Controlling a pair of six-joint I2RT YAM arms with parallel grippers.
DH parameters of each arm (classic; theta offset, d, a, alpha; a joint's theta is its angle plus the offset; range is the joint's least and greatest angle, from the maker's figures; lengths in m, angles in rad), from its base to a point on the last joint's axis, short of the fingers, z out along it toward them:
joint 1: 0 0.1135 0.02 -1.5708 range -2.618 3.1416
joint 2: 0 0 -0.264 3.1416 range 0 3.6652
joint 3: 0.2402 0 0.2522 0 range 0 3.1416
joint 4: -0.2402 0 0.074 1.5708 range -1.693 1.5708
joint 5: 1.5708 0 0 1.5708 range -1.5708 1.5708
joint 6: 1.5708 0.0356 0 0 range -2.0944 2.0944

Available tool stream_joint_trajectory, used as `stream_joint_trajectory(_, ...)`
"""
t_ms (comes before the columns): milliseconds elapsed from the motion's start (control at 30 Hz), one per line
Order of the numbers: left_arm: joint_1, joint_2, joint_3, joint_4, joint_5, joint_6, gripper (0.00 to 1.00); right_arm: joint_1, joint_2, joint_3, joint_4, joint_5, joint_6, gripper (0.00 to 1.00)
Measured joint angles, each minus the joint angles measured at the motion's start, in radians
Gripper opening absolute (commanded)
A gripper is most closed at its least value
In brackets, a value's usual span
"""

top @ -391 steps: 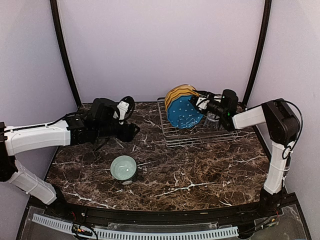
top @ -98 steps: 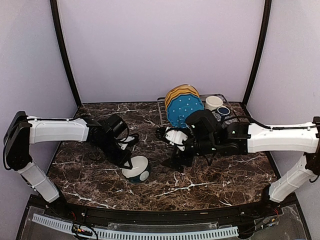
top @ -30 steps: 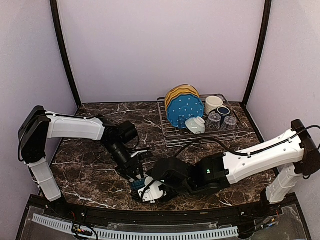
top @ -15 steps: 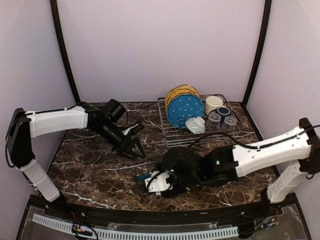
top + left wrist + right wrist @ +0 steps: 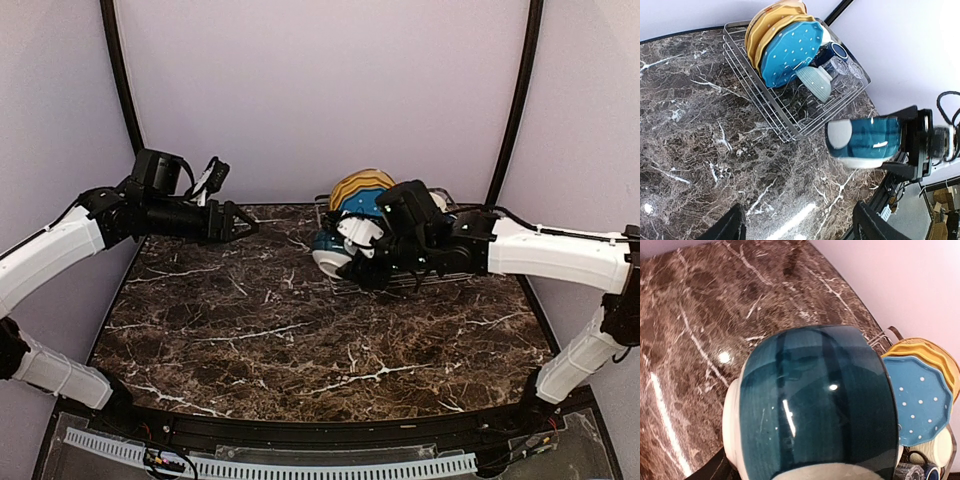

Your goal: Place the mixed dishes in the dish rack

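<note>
Dark marble tabletop [image 5: 300,340] lies under the right gripper [image 5: 352,252], clamped on a teal glazed cream-rimmed bowl [image 5: 327,262] at the near left corner of the silver wire dish rack [image 5: 771,116]. The left gripper [image 5: 232,220] hangs wide, empty. Hasty lowering could strike the blue dotted plate [image 5: 790,52].

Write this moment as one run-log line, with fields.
left end effector: open, empty | right end effector: holds teal bowl near dish rack, not yet loaded
</note>
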State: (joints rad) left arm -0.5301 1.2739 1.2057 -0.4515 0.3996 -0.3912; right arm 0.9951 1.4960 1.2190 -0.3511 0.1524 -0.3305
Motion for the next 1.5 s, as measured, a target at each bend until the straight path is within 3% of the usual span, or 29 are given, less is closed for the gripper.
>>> stream_joint_trajectory(400, 0.0, -0.007, -0.107, 0.098, -0.037, -0.045, 0.72, -0.28, 0.187, 0.186, -0.003, -0.218, 0.37, 0.23)
stream_joint_trajectory(833, 0.0, -0.007, -0.151, 0.151, -0.01, -0.067, 0.72, -0.373, 0.387, 0.234, -0.013, -0.432, 0.616, 0.27)
stream_joint_trajectory(1167, 0.0, -0.008, -0.167, 0.173, 0.003, -0.067, 0.72, -0.374, 0.445, 0.269, -0.023, -0.473, 0.666, 0.46)
stream_joint_trajectory(1300, 0.0, -0.008, -0.168, 0.178, 0.005, -0.069, 0.72, -0.378, 0.472, 0.302, -0.048, -0.47, 0.678, 0.57)
stream_joint_trajectory(1400, 0.0, -0.008, -0.168, 0.186, 0.006, -0.07, 0.72, -0.378, 0.476, 0.315, -0.066, -0.466, 0.683, 0.71)
stream_joint_trajectory(1500, 0.0, -0.008, -0.169, 0.191, 0.008, -0.07, 0.72, -0.376, 0.482, 0.33, -0.075, -0.462, 0.682, 0.76)
